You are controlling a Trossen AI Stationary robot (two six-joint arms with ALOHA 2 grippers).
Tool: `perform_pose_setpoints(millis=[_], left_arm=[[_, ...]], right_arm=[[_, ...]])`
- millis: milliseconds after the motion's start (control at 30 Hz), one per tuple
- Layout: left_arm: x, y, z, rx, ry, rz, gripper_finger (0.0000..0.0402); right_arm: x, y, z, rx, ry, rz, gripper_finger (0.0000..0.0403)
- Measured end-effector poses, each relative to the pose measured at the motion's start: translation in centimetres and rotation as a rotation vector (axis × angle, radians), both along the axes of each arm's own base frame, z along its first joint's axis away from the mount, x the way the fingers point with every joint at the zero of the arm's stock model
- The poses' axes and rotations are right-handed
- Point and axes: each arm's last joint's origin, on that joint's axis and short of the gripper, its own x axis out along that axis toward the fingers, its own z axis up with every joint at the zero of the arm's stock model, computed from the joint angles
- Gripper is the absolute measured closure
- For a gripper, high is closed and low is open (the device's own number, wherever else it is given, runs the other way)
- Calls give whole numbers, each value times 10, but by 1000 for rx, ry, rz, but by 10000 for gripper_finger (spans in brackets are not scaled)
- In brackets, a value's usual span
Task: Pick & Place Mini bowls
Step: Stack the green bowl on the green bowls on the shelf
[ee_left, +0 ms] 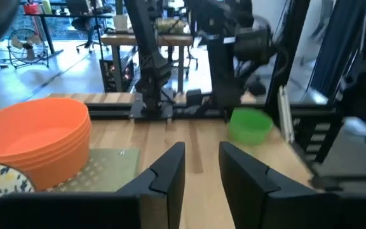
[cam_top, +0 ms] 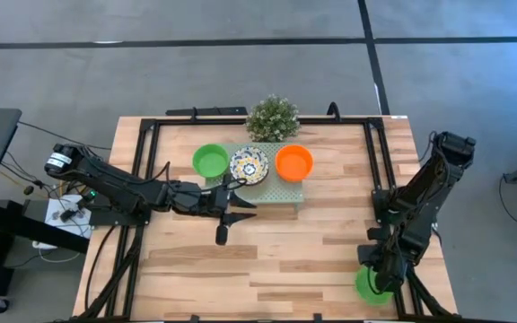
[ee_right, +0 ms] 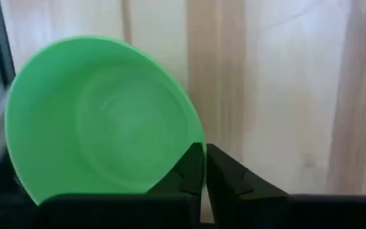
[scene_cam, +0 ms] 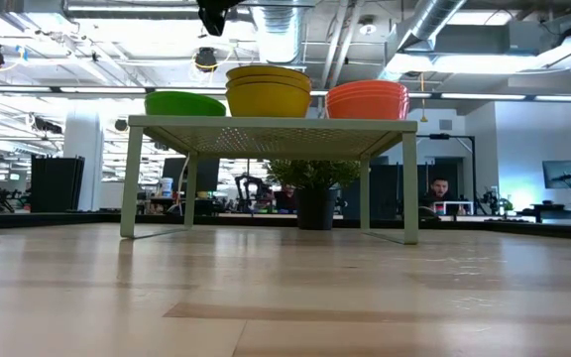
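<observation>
From above, I see my left gripper point(cam_top: 237, 205) hanging just short of the pale green platform point(cam_top: 287, 194), its fingers spread, pointing across the table past the patterned bowl point(cam_top: 249, 165). The green bowl on the platform point(cam_top: 210, 161) lies just off to one side of that, and the orange bowl stack point(cam_top: 293, 162) lies beyond the patterned one. My right gripper point(cam_top: 377, 278) is down at the table's near right corner, over a lone green bowl point(cam_top: 367, 285). A small plant point(cam_top: 272, 117) stands behind the platform.

At table height, the platform point(scene_cam: 266, 123) carries three lots in a row: green point(scene_cam: 184, 103), a yellow-sided stack point(scene_cam: 268, 91), orange point(scene_cam: 367, 99). A dark piece of arm shows just above them.

Through the left wrist, the fingers point(ee_left: 168, 173) stand apart with nothing between. The orange stack point(ee_left: 40, 144) sits close on one side; the lone green bowl point(ee_left: 250, 124) lies far ahead by the other arm.

Through the right wrist, the fingertips point(ee_right: 189, 170) are nearly together, pinching the green bowl's rim point(ee_right: 107, 121).
</observation>
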Motion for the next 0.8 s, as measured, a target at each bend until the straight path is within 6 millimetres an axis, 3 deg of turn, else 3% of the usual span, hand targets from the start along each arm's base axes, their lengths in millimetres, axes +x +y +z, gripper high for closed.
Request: perform_pose_setpoints(millis=[233, 567, 800], left_arm=[[1, -2, 9, -63, -85, -75, 312], [-7, -27, 15, -38, -151, -266, 338], [2, -42, -1, 66, -112, -309, 329]], right_arm=[[33, -15, 7, 51, 15, -426, 397], [88, -46, 14, 178, -145, -656, 398], [107, -69, 16, 227, -157, -806, 401]])
